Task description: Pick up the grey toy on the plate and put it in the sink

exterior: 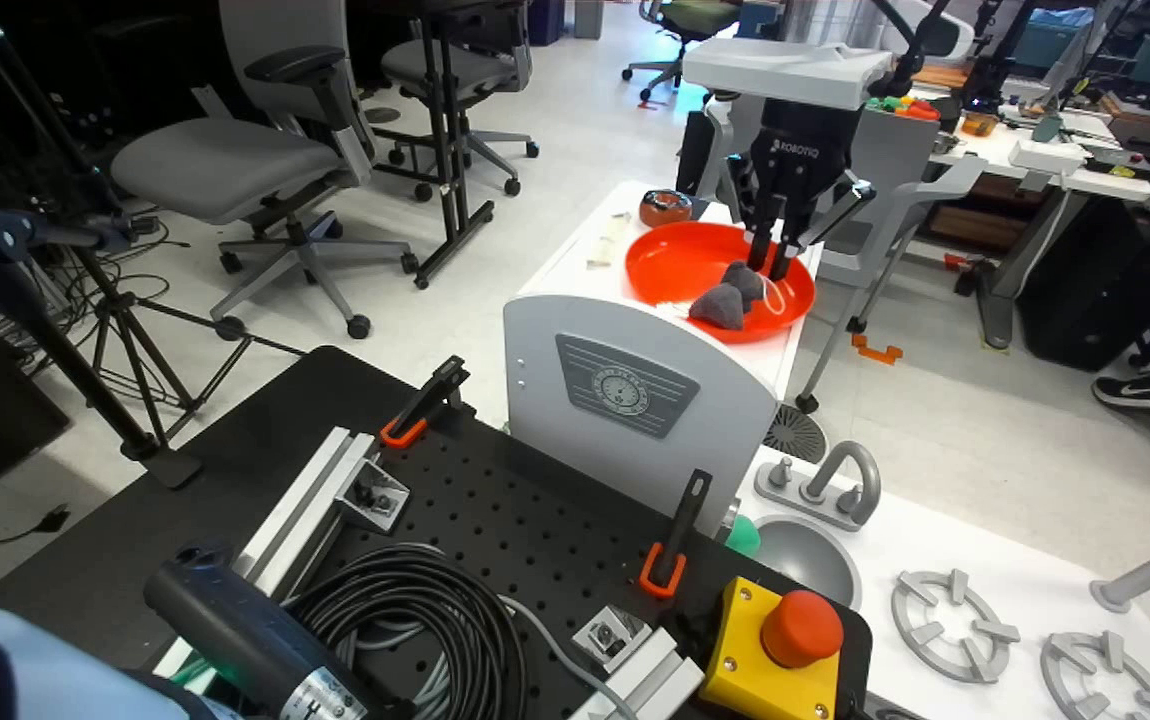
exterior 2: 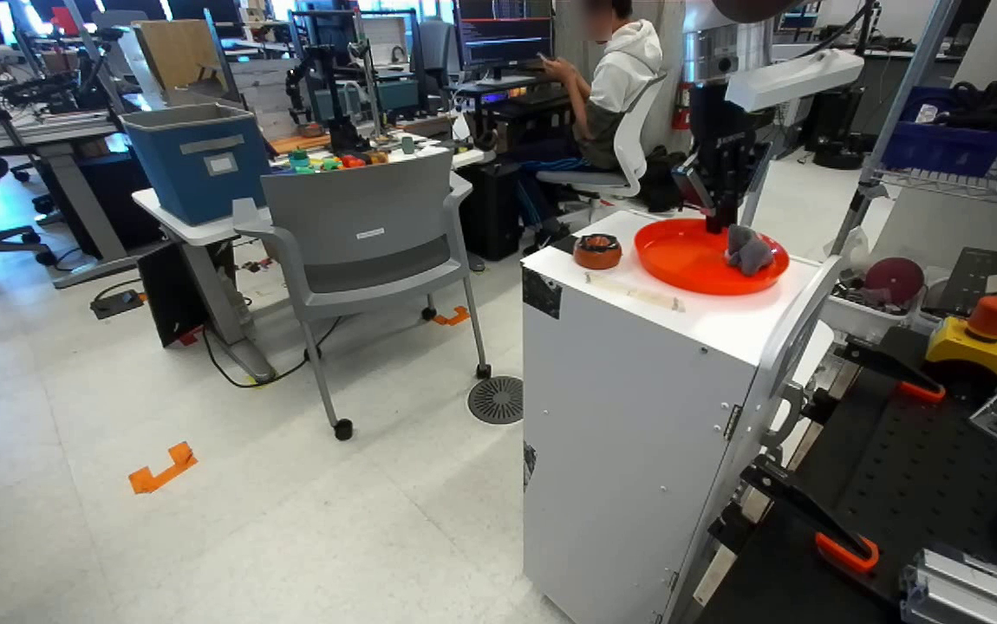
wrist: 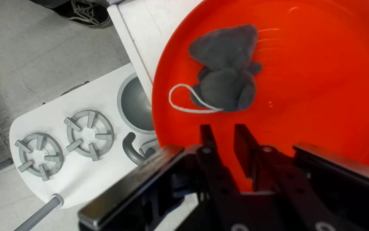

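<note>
— While the toy lay on the plate, which step was in hand?
— Pickup, I judged: gripper empty, jaws slightly parted, just beside it. Next seemingly called for opening wider around it.

White cabinet top, orange plate on it, round orange-brown object near plate, pale tape strip
</note>
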